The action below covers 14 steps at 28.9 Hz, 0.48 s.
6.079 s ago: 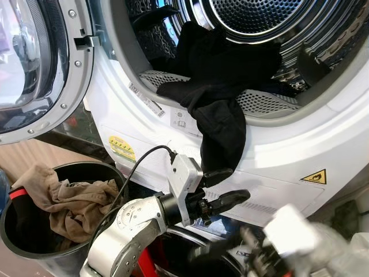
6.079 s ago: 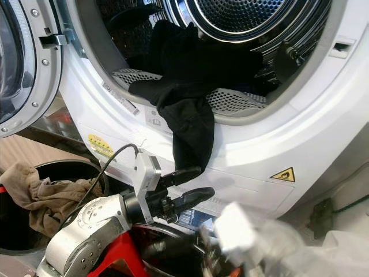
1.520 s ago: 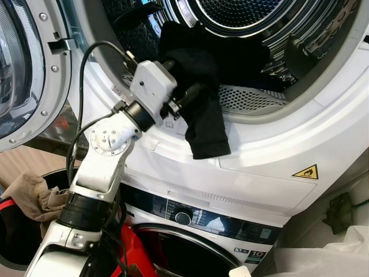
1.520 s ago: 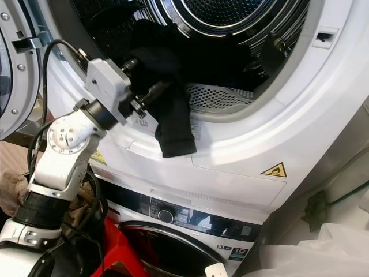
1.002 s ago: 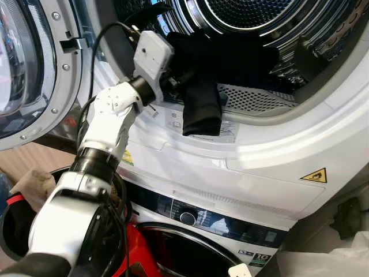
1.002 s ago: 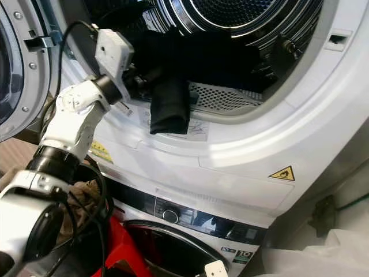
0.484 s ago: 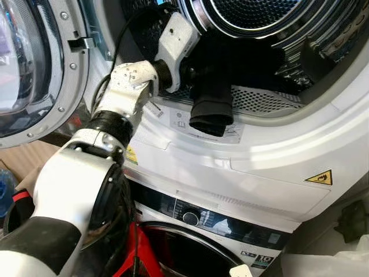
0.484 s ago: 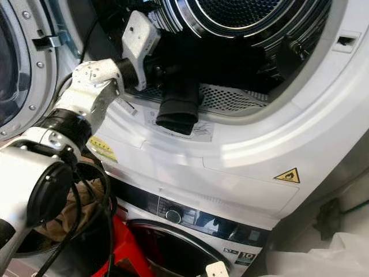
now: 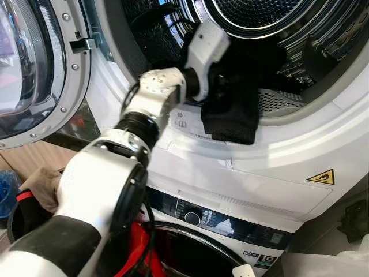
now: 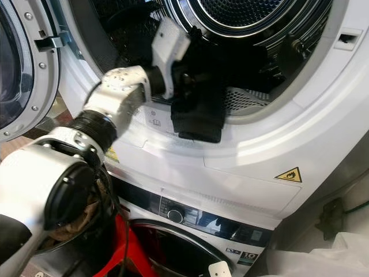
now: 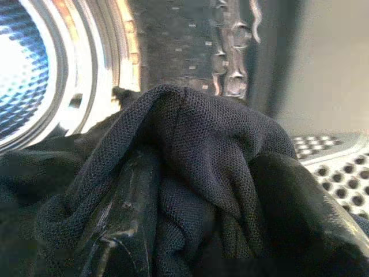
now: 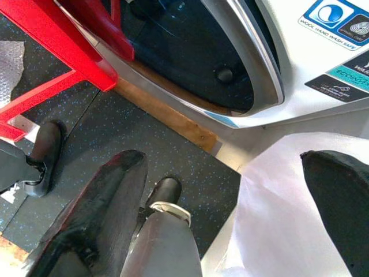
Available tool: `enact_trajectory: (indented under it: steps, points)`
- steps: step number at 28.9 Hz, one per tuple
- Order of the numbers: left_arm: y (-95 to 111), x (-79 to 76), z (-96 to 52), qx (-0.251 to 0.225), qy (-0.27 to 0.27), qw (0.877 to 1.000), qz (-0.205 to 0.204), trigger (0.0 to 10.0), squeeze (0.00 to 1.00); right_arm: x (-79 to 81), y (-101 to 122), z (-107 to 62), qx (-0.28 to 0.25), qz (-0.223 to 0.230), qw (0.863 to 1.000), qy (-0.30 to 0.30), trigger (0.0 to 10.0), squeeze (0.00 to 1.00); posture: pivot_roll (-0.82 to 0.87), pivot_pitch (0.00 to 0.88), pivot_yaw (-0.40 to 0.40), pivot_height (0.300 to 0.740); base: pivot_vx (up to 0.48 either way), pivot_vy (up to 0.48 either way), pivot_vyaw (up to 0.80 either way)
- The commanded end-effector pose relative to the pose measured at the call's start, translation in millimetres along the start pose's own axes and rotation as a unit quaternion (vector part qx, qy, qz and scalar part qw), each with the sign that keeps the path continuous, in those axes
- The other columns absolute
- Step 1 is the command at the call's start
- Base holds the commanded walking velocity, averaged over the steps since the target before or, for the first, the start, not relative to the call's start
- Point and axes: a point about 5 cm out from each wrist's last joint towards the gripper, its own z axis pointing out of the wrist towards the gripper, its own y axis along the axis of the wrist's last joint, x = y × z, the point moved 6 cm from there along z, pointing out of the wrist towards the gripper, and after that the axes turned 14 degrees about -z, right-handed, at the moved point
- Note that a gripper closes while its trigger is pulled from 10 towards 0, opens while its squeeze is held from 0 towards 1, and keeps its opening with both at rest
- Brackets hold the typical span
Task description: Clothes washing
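Now the open door (image 9: pixel 34 69) sits at the upper left. Near the top middle, the left gripper (image 11: pixel 190 231) pinches the black cloth (image 9: pixel 230 115), which droops over the drum's (image 9: pixel 271 11) front rim. Next it probably needs pushing deeper. At the lower right, the right gripper (image 12: pixel 230 213) hangs spread and empty.

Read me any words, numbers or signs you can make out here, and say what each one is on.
"WOOL HAND WASH SAFE": blue label on the lower washer.
"10": sticker on the lower washer's panel.
Yellow flame warning triangle, no words: upper machine's front.
Yellow sticker, rim stickers, teal label: too blurred or cut off to read.
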Motion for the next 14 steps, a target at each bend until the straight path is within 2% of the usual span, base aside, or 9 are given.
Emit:
enact_trajectory:
  steps: [1, 5, 9, 11, 14]
  points:
    - [-9, -10.8, 5.8, 0.025, -0.027, 0.999, 0.009, 10.0, 0.00, 0.7, -3, -0.5, 0.003, 0.002, 1.000, -0.002, 10.0, 0.00, -0.05, 0.003, 0.032, 0.740, 0.000, 0.000, 0.00]
    - [-7, -9.8, 4.6, 0.027, -0.026, 0.999, 0.029, 10.0, 0.00, -0.2, -1, -0.3, 0.001, 0.006, 1.000, -0.007, 10.0, 0.00, -0.05, 0.000, 0.035, 0.740, 0.000, 0.000, 0.00]
    - [25, -9.7, -0.8, -0.018, -0.047, 0.996, 0.069, 10.0, 0.00, -0.6, 0, -0.2, -0.001, 0.010, 1.000, -0.009, 10.0, 0.00, -0.03, 0.005, 0.035, 0.740, 0.000, 0.000, 0.00]
    - [46, -12.7, -7.8, -0.053, -0.069, 0.991, 0.104, 10.0, 0.00, 1.0, -1, -0.3, 0.000, 0.011, 1.000, -0.007, 10.0, 0.00, -0.02, 0.010, 0.033, 0.740, 0.000, 0.000, 0.00]
    - [53, -14.3, -14.1, -0.072, -0.081, 0.986, 0.125, 10.0, 0.00, 2.4, 0, -0.4, -0.001, 0.015, 1.000, -0.007, 10.0, 0.00, -0.01, 0.017, 0.036, 0.740, 0.000, 0.000, 0.00]
